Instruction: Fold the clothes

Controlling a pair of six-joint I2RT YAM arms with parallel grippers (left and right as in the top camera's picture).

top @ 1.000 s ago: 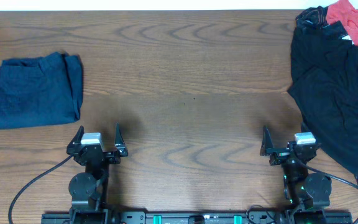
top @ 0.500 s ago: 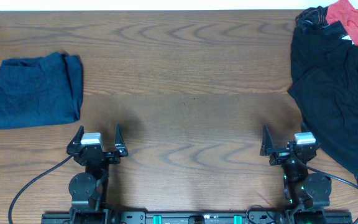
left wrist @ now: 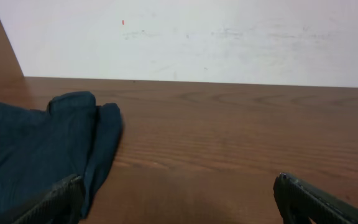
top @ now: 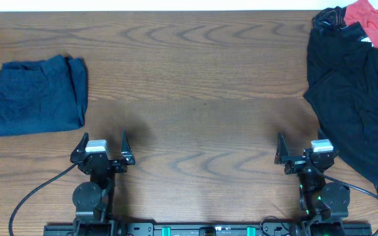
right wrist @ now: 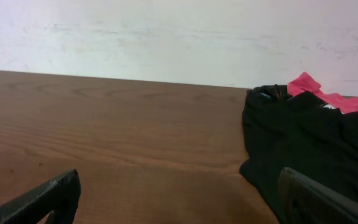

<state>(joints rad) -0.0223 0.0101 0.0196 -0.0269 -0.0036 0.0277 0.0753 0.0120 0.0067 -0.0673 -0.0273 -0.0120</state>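
Comparing with the earlier overhead views, nothing is seen to have moved. The left hand (top: 104, 140) and right hand (top: 302, 141) are held spread apart and empty at the near edge of the wood-grained tabletop (top: 202, 78). A folded navy garment (top: 37, 97) is laid flat at far left. A rumpled black garment (top: 346, 92) is heaped at far right, with red cloth (top: 373, 19) at its far end.
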